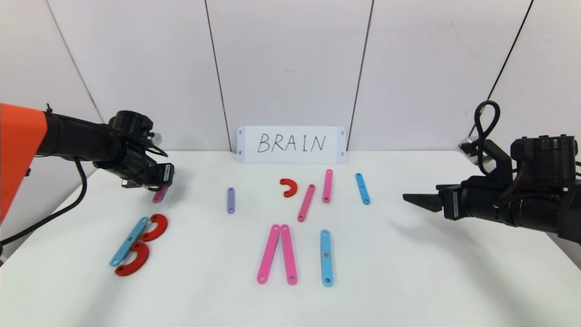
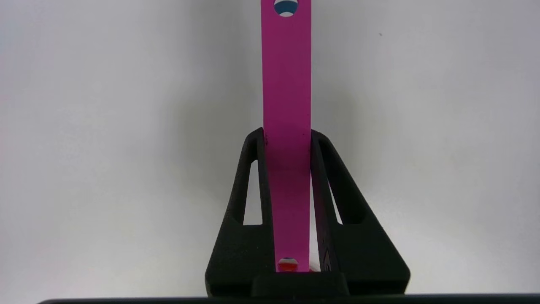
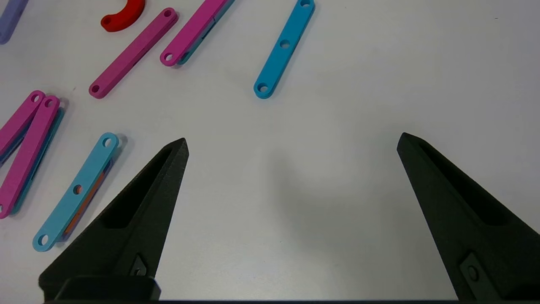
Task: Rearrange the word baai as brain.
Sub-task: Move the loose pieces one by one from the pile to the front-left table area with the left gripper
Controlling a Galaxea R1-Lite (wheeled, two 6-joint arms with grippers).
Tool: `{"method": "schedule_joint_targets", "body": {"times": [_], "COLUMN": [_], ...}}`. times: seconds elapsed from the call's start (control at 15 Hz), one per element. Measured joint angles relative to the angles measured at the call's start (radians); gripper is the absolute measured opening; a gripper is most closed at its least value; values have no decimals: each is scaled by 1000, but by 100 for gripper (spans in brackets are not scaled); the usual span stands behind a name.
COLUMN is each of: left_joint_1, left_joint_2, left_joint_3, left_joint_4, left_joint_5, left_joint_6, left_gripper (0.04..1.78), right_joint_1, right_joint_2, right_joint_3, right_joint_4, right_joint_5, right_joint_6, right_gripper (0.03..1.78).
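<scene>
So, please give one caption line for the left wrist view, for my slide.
Left claw shut on a pink strip above the white table.

Pink strips [image 1: 268,254], blue strips [image 1: 326,257], red curves [image 1: 288,187], perhaps lilac strip [image 1: 231,200].

Five pink strips were counted: one pink strip [image 1: 159,195] was pinched in the left gripper [image 1: 160,187], and four lay between the two grippers, two as a touching pair [image 1: 268,254] and two as single pieces [image 1: 306,203]. There were three blue strips, one [image 1: 129,241] near the left gripper and two [image 1: 362,188] nearer the right gripper [image 3: 293,141], whose fingers were spread wide. Three red half-rings were seen, two [image 1: 155,227] close by the left gripper and one [image 1: 288,187] farther off. There was one purple strip [image 1: 231,200] and one white card [image 1: 291,144].
</scene>
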Motion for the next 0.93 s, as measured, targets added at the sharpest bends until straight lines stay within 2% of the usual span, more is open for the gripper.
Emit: {"method": "schedule_joint_targets", "body": {"times": [0.4, 0.67, 0.93], "left_joint_1": [-76, -124, -189], "left_joint_2": [-243, -375, -438], "left_joint_3": [219, 380, 486], "left_joint_4": [-3, -2, -4], "left_joint_5": [2, 7, 74], "left_joint_6": [8, -40, -86], "left_gripper": [30, 30, 30], "right_joint_1": [7, 9, 15], "right_joint_2": [2, 2, 7], "right_joint_3": [1, 2, 4], "right_joint_4": [0, 0, 0], "right_joint_5": [-1, -2, -3], "right_joint_6": [1, 1, 0], "right_gripper": [173, 173, 173]}}
